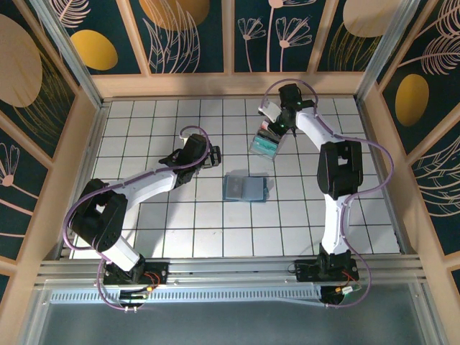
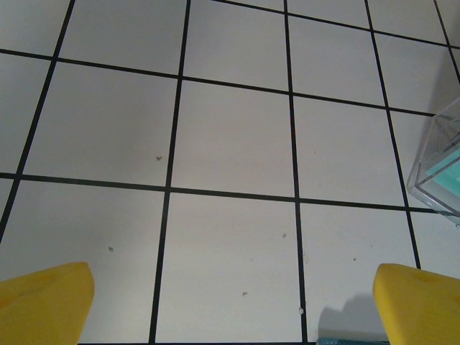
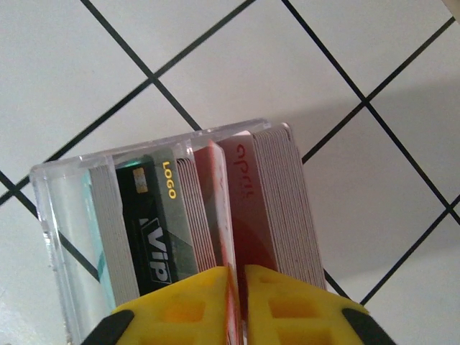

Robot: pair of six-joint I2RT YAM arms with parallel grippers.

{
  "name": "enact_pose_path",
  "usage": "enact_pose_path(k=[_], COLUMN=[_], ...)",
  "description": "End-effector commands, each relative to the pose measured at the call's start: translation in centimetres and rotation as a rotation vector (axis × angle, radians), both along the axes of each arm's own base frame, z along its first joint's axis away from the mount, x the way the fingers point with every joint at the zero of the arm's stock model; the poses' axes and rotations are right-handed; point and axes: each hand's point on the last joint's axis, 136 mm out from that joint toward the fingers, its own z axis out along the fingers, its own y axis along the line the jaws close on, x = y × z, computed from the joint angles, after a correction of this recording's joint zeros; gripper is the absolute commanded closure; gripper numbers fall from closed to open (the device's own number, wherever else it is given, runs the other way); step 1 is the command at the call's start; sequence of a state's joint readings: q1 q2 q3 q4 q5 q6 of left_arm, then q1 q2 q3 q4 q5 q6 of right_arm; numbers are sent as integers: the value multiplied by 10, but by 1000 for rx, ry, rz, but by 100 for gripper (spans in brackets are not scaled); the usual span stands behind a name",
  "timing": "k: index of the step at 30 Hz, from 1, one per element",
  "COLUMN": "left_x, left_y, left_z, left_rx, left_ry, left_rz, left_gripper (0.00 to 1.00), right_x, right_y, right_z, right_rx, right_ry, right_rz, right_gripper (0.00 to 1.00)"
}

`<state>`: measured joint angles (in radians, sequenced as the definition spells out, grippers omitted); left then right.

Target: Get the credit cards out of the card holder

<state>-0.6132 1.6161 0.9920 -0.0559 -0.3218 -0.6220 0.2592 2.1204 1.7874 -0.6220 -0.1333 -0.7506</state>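
Right claw (image 3: 236, 282) on half-hidden red card (image 3: 215, 215)

Table (image 1: 180, 215) is tiled white, black gridlines. Card holder (image 1: 244, 188) is coloured slate-blue. Clear tray (image 1: 263, 147) beyond card holder: red card (image 3: 248, 215), black card (image 3: 144, 223) lettered yellow.

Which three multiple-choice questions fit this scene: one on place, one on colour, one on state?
1. Where is the slate-blue card holder? A) near the middle of the table B) at a table corner C) off the table
2. What colour is the credit card in the right gripper? A) teal B) red C) black
3. How is the left gripper? A) shut on a card B) shut, empty C) open, empty
1 A: it lies far from every table edge. 2 B: a red edge shows between the yellow fingers. 3 C: its fingers stand wide apart.
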Motion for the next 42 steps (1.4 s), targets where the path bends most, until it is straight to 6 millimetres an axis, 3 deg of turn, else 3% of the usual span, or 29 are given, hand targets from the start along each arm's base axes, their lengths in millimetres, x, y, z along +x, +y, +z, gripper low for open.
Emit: enact_pose_path(k=[1, 9, 10, 12, 16, 19, 24, 31, 36, 42], left_x=[-1, 1, -4, -4, -5, -6, -12, -25, -28, -29], left_y=[5, 8, 11, 12, 15, 15, 23, 48, 49, 36], left_z=[11, 19, 11, 12, 15, 14, 7, 1, -7, -22], left_rx=[-23, -36, -24, -30, -45, -43, -39, -56, -71, -82], left_ry=[-23, -43, -27, -31, -42, -42, -26, -37, -21, 33], left_rz=[20, 31, 31, 39, 57, 58, 84, 212, 226, 171], left_gripper=[1, 1, 1, 1, 1, 1, 1, 1, 1, 1], right_x=[4, 4, 3, -1, -19, -41, -90, -168, -208, -230], right_y=[0, -1, -1, -2, 2, 8, 28, 69, 61, 46], right_z=[11, 61, 69, 83, 110, 116, 93, 20, -11, -31], right_rx=[-6, 77, 91, 118, 165, 213, 347, 397, 304, 260], right_ry=[-16, -132, -151, -196, -298, -323, -182, 78, 134, 159], right_rz=[-24, -102, -127, -188, -310, -416, -593, -726, -799, -843], right_gripper=[81, 75, 74, 74, 71, 63, 62, 63, 65, 66])
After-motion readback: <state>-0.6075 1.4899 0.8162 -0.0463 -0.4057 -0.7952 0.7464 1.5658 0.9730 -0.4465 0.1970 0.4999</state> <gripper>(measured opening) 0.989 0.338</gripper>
